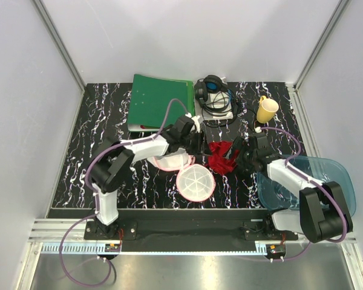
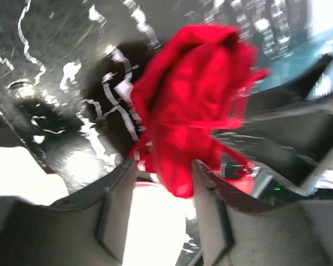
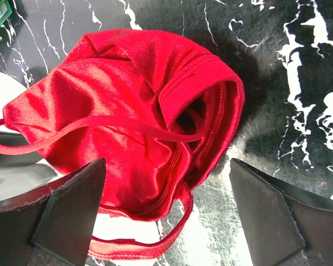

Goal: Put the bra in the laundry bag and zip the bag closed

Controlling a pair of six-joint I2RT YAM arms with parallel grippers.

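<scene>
The red bra (image 1: 221, 156) lies bunched on the black marbled table, just right of the white mesh laundry bag (image 1: 195, 183) with pink trim. My left gripper (image 1: 201, 144) reaches in from the left. In the left wrist view it (image 2: 164, 166) is open, with the blurred bra (image 2: 194, 100) just past its fingertips and the white bag (image 2: 152, 221) under the gap. My right gripper (image 1: 237, 156) is at the bra's right side. In the right wrist view it (image 3: 166, 166) is open wide, its fingers either side of the bra (image 3: 127, 122), whose thin straps lie loose.
A green folder (image 1: 157, 99), black headphones (image 1: 213, 90) and a yellow cup (image 1: 267, 110) stand along the back. A translucent blue tray (image 1: 314, 178) lies at the right, by my right arm. White walls close in the table.
</scene>
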